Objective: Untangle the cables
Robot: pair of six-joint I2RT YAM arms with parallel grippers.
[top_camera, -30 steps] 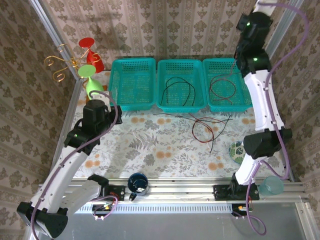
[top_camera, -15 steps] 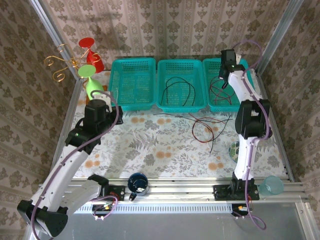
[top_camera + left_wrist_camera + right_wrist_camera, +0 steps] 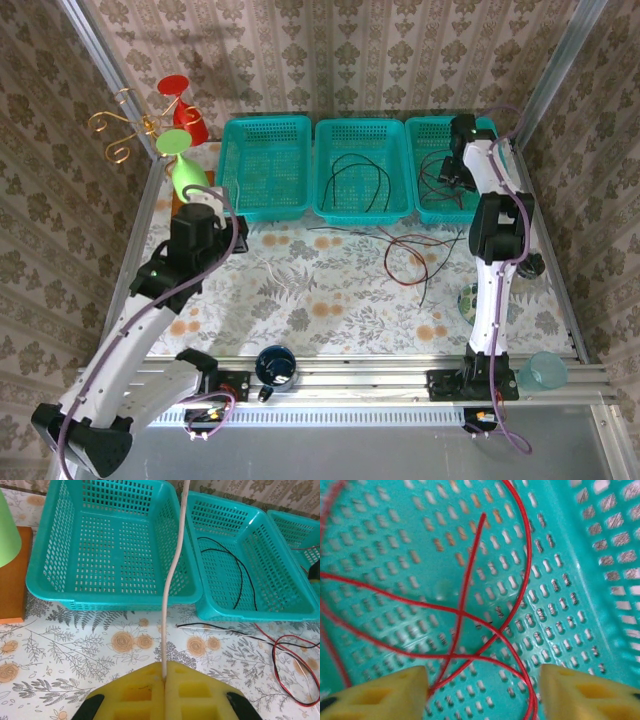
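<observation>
Left gripper (image 3: 164, 674) clamps the white cable (image 3: 172, 575), which sticks out from the fingers by the left basket's (image 3: 100, 545) left wall. Right gripper (image 3: 482, 685) hangs released over the looped red cable (image 3: 465, 590) in the right basket (image 3: 600, 605).

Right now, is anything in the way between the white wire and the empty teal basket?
Nothing visible. The left gripper pinches the pale thin cable, and only flowered tablecloth lies before the empty teal plastic basket.

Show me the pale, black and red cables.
pale cable (image 3: 170, 575), left wrist view, middle of its upright stretch.
black cable (image 3: 355, 158), top external view, top of its arch.
red cable (image 3: 464, 580), right wrist view, its straight strand.
</observation>
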